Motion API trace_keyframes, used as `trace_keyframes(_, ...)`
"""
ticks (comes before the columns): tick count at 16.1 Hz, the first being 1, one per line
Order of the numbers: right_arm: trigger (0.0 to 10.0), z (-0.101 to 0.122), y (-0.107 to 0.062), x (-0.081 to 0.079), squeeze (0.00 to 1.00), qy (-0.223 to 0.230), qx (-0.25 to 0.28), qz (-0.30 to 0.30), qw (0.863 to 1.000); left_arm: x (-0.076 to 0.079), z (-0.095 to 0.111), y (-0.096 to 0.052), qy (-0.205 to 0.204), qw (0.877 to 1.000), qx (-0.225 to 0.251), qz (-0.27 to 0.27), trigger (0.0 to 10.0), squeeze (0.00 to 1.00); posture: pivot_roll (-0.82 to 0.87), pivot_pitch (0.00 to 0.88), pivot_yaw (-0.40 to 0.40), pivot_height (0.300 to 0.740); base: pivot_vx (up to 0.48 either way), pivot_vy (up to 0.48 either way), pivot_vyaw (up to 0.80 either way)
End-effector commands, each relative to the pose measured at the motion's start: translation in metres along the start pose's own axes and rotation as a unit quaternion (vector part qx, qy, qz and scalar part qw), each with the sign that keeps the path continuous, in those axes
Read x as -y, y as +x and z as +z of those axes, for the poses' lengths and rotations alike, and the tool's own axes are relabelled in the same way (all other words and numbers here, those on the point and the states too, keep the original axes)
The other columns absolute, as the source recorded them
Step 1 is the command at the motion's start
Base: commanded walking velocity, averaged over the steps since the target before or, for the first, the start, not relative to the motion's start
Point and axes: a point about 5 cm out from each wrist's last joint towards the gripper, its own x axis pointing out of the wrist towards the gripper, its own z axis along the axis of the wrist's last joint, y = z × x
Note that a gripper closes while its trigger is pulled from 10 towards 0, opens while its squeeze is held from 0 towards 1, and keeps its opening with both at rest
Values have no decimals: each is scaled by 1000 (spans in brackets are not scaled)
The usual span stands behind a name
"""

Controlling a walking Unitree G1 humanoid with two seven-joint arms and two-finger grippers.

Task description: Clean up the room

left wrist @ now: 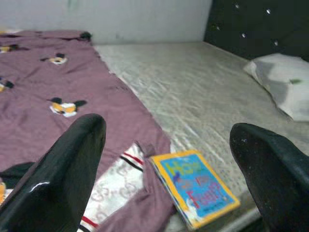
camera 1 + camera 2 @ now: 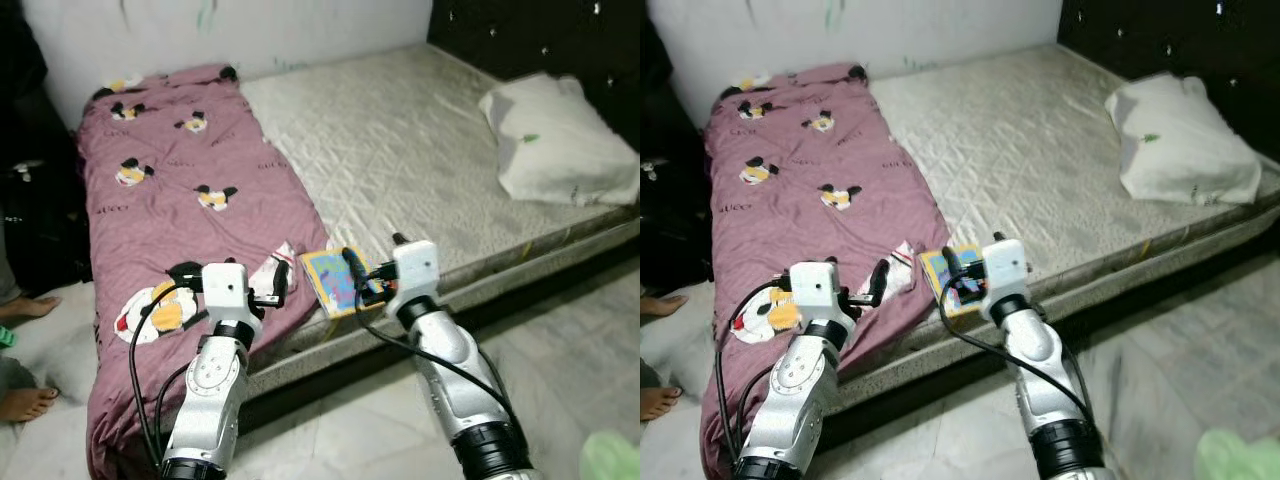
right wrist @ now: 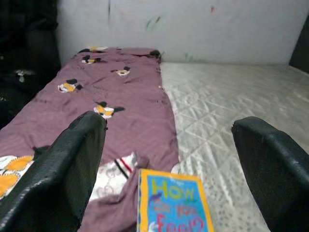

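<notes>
A colourful book [image 2: 335,282] with a yellow border lies near the front edge of the bare grey mattress [image 2: 400,140]. Beside it, a purple blanket [image 2: 170,200] printed with cartoon mice covers the mattress's left side. A white patterned cloth [image 2: 270,272] sits at the blanket's edge. My left gripper [image 2: 282,284] hovers open over the blanket's lower part, just left of the book [image 1: 195,186]. My right gripper [image 2: 372,264] is open and held just above the book [image 3: 174,200]. Nothing is held between either pair of fingers.
A white pillow [image 2: 560,140] rests at the right end of the mattress, below a dark studded headboard [image 2: 540,30]. A person's bare feet [image 2: 25,402] and a black bag [image 2: 40,220] are on the left. Pale tiled floor [image 2: 580,330] runs along the bed's front.
</notes>
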Motion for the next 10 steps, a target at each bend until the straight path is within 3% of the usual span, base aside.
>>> trace_keyframes(1, 10000, 8, 6, -12, 0, 5, 14, 17, 1000, -7, 3, -1, -2, 1000, 6, 8, 10000, 0, 33, 90, 0, 740, 386, 0, 0)
trace_keyframes(10, 10000, 7, 7, -10, 0, 3, 12, 15, 1000, -7, 2, -1, -3, 1000, 6, 8, 10000, 0, 33, 86, 1, 740, 338, 0, 0)
